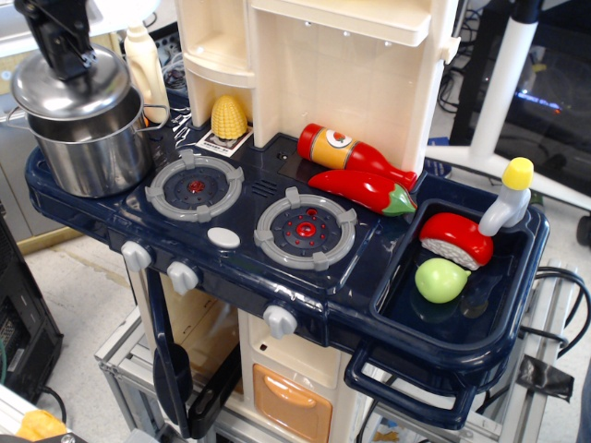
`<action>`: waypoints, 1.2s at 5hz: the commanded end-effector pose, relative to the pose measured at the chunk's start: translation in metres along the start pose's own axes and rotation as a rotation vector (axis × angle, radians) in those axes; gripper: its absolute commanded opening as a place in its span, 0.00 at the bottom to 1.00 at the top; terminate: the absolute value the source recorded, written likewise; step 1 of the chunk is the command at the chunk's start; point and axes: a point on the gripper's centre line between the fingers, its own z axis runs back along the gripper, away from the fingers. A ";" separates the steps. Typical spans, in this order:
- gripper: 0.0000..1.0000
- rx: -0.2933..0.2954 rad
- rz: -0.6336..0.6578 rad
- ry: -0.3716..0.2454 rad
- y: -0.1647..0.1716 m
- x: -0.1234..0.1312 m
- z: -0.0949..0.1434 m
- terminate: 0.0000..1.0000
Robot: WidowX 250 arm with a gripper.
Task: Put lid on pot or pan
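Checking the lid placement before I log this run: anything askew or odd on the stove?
The lid sits over the pot but tilted, so it is not seated flat on the rim. The hand is on the knob; it is holding the lid. Nothing spilled, nothing else looks odd.
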 end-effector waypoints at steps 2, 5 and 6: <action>1.00 -0.066 0.018 -0.041 0.004 0.015 -0.005 0.00; 1.00 -0.066 0.018 -0.041 0.004 0.015 -0.005 0.00; 1.00 -0.066 0.018 -0.041 0.004 0.015 -0.005 1.00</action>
